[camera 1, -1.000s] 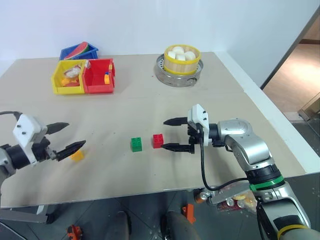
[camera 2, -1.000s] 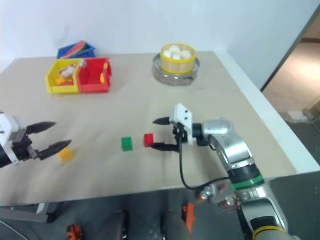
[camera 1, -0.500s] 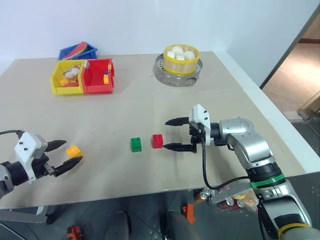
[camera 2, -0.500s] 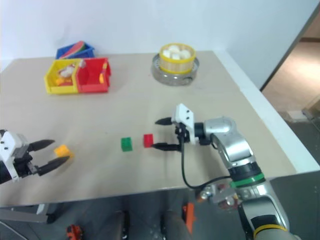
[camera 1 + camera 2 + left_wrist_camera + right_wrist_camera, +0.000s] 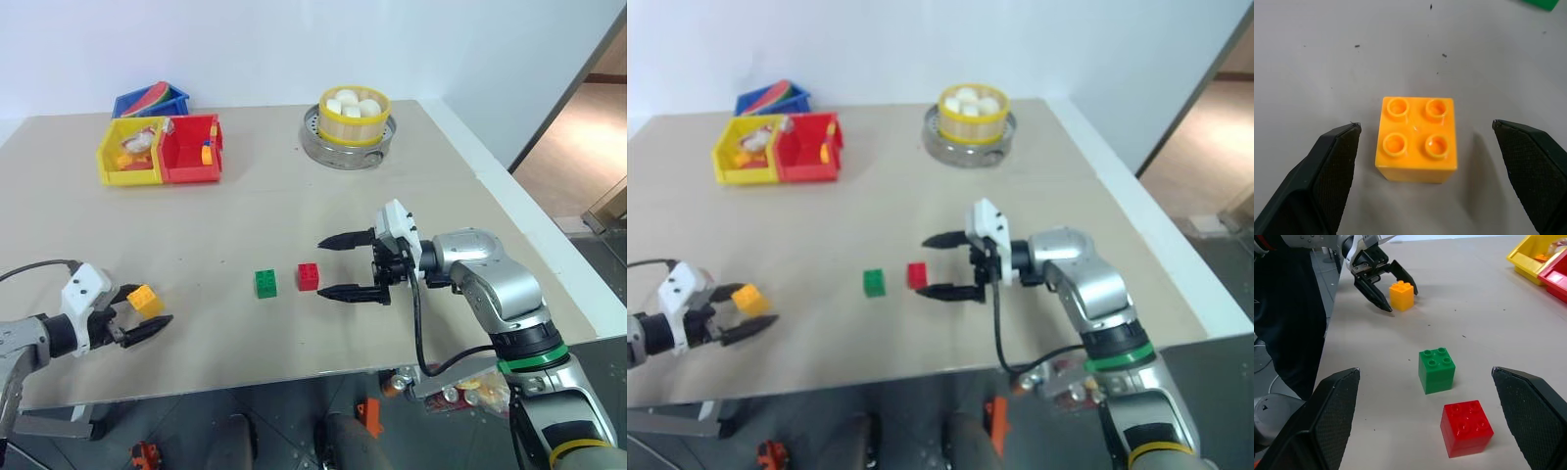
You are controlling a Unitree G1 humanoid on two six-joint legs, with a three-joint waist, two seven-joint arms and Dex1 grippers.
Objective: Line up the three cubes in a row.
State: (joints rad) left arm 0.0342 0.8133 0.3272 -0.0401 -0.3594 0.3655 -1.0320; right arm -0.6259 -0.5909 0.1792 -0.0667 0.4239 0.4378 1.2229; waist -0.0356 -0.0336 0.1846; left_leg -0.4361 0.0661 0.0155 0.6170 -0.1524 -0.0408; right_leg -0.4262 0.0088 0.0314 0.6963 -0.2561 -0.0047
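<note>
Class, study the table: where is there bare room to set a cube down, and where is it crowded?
Bare table lies between the bins and the cubes, and between the green cube and the yellow-orange cube. Crowded: beside the red cube, at the open right pincer, and around the yellow-orange cube, inside the open left pincer.

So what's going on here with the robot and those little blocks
The robot is lining up three studded plastic cubes on the beige table. Its left gripper is open around the yellow-orange cube, not yet closed on it. The green cube and red cube sit side by side mid-table. The right gripper hovers open just beside the red one, holding nothing.
</note>
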